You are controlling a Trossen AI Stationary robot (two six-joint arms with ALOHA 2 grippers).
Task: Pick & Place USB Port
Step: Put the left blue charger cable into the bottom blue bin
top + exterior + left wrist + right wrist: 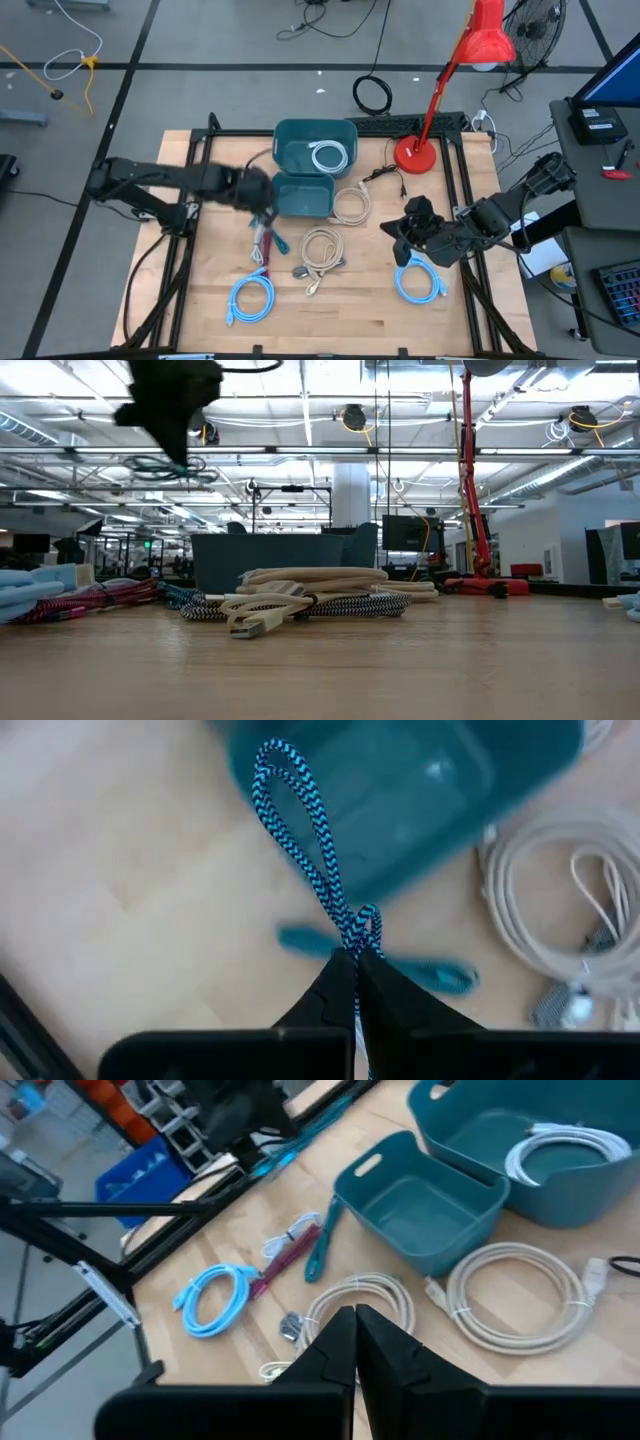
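Left wrist view is the only one that settles the grip: my left gripper (355, 960) has its fingers pinched together on a teal-and-black braided cable (305, 830), a loop of it standing out past the fingertips. High view just shows my left gripper (262, 200) as a dark blur off the left side of the empty teal plastic bin (303, 195), with the cable not readable there. Low view has the gripper (165, 400) up well clear of the wooden table (400, 660), a dark strand hanging below it.

High view alone gives the layout: second teal bin (290, 140) touching the first on its far side, with a coiled white cable (328, 156) inside. Cream coiled cable (350, 205) just right of the empty bin, beige braided coil (321, 250) nearer the front, light blue coil (252, 297) front left, another light blue coil (415, 280) front right, red-and-pink braided cable (262, 240) below my left gripper. Red desk lamp (415, 150) at the far right.

My right gripper (405, 232) sits high on the right side by that blue coil; its own wrist view shows the fingers (330, 1345) closed together on nothing.
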